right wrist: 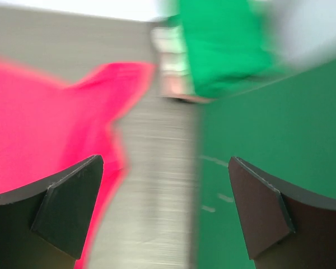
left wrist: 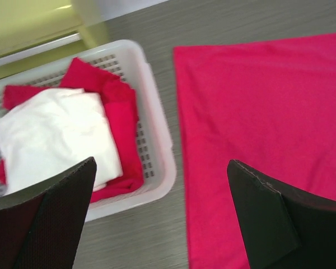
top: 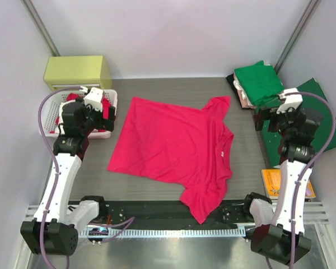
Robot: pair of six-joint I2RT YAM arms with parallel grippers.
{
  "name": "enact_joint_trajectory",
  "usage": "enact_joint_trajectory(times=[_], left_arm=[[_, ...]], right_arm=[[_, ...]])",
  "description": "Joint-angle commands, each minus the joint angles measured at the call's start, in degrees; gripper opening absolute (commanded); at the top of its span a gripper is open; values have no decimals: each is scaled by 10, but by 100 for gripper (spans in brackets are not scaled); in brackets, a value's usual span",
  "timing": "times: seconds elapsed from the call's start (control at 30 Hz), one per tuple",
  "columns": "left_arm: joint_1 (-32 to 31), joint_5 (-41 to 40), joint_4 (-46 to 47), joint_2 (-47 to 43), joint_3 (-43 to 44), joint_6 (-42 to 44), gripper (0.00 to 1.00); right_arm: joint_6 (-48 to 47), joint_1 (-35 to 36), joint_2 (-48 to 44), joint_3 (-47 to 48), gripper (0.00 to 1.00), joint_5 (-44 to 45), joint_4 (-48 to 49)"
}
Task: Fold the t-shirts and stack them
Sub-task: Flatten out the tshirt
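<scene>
Hovering spread and empty, the left tool [left wrist: 161, 165] may snag the basket [left wrist: 159, 140] below it; the right tool [right wrist: 165, 161], likewise spread, may catch the folder [right wrist: 280, 140] beneath, missing the red t-shirt [right wrist: 39, 129].

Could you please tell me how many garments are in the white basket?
2 that I can make out: a folded white garment lying on top, and red cloth under it, which may be more than one piece.

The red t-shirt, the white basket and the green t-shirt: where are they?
red t-shirt [top: 168, 143], top external view, middle of its body
white basket [left wrist: 159, 131], left wrist view, its right rim
green t-shirt [top: 259, 81], top external view, top of the folded shirt
</scene>
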Motion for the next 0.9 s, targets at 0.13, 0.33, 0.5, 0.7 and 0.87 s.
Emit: enact_joint_trajectory(times=[0.13,0.33,0.5,0.7,0.87], left_arm=[[7,180,-90,47,70,-13,100],[-3,242,-117,119,53,-25,100],[-71,184,-160,211,96,3,100],[-97,222,-184,324,159,-11,100],[-111,213,-149,335,129,-12,100]], right_arm=[[-208,23,78,74,100,-291,-267],[-214,110,133,38,100,-120,-327],[-129,194,219,-9,99,8,-233],[-48,207,407,132,79,-56,-252],[6,226,406,143,78,-45,-192]])
